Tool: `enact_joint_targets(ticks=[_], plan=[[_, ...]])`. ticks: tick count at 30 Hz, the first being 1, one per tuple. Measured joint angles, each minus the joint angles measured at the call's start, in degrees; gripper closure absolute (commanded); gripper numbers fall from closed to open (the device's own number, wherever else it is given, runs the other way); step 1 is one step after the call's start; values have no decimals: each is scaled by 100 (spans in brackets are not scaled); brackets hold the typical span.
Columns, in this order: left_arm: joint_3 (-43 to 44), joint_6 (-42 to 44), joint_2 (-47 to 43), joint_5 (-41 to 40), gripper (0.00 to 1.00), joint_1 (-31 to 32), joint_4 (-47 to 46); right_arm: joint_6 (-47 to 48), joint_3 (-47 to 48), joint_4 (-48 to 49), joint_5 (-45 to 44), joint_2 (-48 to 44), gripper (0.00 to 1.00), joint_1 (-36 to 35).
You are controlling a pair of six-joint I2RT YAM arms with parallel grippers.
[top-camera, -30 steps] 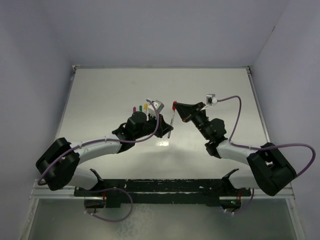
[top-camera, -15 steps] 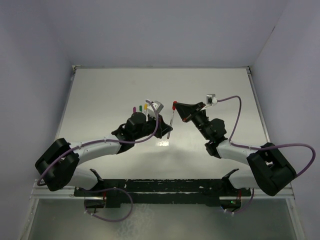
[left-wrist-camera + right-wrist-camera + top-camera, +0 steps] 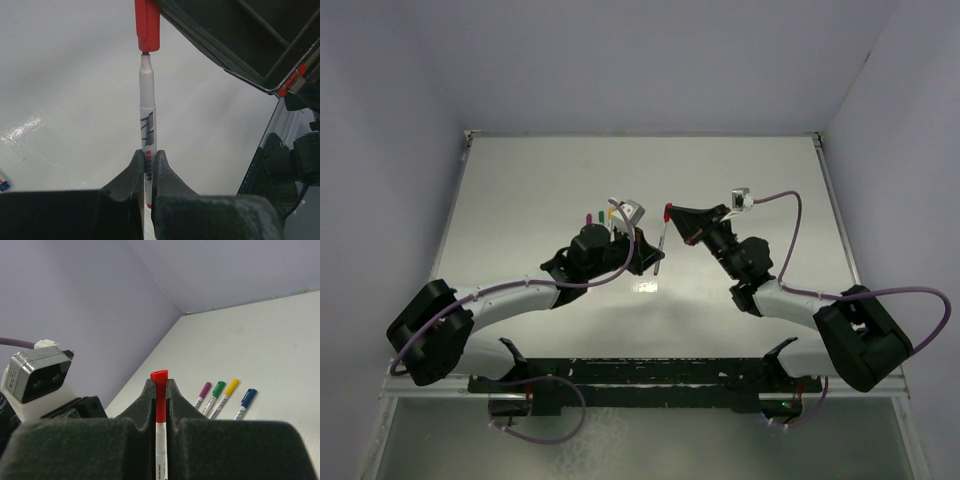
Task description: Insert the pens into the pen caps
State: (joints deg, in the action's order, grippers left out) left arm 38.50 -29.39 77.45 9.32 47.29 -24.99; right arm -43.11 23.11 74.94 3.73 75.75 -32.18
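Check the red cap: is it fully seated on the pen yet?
Not seated. In the left wrist view the red cap just meets the tip of the pen, whose narrow white neck shows bare.

A: Movement on the left arm [image 3: 510, 292]. Its black joint block [image 3: 428, 335] slides out toward the left wall and comes a touch nearer the bases.

B: And the wrist [image 3: 592, 245] goes with it, edging left over the table [image 3: 520, 190]. It's a small shift, but it's there.

A: The camera bracket [image 3: 626, 210] on that wrist drifts left too. From above it now seems to cover more of the yellow pen [image 3: 227, 390] lying behind it.

B: What about the red pen [image 3: 147, 125], the end pinched in the left gripper [image 3: 148, 159]?

A: Maybe a hair to the left with the wrist. It's too slight to call from above.
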Motion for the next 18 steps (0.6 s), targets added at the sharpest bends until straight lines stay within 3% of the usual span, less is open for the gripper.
enact_joint_targets(ticks=[18], plan=[[9,2,0,-190,100,-7,20,-79,0,92,234,310,100,-83]])
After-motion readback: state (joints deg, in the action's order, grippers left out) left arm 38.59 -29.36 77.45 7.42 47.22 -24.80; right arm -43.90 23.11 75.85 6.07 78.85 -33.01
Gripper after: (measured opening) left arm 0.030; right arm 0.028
